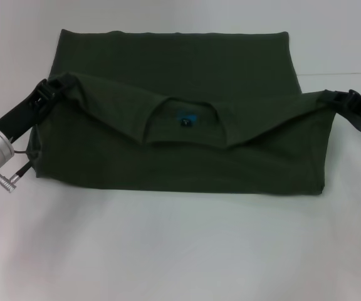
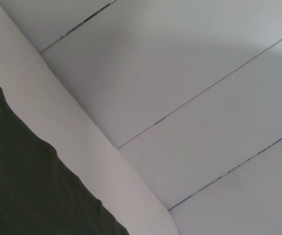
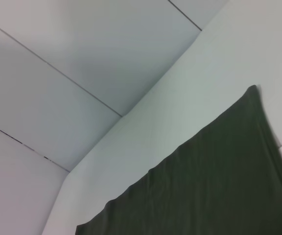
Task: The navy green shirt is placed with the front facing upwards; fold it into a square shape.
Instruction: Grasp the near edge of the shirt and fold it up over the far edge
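The navy green shirt (image 1: 168, 157) lies on the white table, its sides tucked in so it forms a wide rectangle. Its collar end is folded over toward the hem, and the round collar with a small blue label (image 1: 185, 117) faces up near the middle. My left gripper (image 1: 60, 85) is shut on the folded edge's left corner. My right gripper (image 1: 329, 98) is shut on its right corner. The edge sags between them. The wrist views show some dark cloth: the shirt (image 2: 28, 186) beside the table's rim, and the shirt (image 3: 214, 186) again from the other side.
The white table (image 1: 180, 251) stretches wide in front of the shirt and narrower behind it. Both wrist views show the table's edge (image 2: 131, 171) with white wall panels (image 3: 58, 73) beyond it.
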Robot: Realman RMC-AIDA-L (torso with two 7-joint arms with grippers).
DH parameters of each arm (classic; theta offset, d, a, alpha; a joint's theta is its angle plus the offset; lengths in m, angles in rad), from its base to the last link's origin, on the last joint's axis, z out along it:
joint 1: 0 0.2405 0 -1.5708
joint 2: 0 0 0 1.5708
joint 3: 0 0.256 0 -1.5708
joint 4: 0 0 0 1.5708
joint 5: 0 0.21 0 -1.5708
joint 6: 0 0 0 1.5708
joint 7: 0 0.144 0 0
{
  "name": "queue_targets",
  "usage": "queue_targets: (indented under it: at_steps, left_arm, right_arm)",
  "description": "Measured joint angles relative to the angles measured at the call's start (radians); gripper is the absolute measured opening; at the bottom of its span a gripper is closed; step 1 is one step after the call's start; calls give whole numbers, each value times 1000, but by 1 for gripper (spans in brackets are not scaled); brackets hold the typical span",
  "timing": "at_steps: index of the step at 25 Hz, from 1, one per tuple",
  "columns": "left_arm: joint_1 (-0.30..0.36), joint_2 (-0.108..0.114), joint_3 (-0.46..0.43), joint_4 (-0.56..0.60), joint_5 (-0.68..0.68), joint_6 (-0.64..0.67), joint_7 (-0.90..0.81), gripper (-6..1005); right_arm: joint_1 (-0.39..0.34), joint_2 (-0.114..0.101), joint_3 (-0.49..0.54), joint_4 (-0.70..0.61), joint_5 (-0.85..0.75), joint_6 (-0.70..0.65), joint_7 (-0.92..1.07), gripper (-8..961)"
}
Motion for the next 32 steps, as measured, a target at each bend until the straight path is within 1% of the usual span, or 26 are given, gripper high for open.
queue_targets:
  at_steps: [7,14,18,25,32]
  left_arm:
    - [-21,-4,-7,-11,-9,-47,34,42]
    - [-36,-21,-3,-15,-95,-94,120,42]
    - [-46,-21,-1,-15,-101,-85,124,41]
    - [-55,-23,0,-15,-122,-22,137,41]
    - [-55,-24,-6,-18,-134,-77,156,41]
  right_arm:
    - [13,10,2,7,27,24,-24,51]
    - [12,10,4,7,73,23,-38,51]
    - [7,10,4,7,101,21,-49,52]
    - [1,17,4,8,153,8,-91,51]
    - [9,17,7,15,154,22,-104,51]
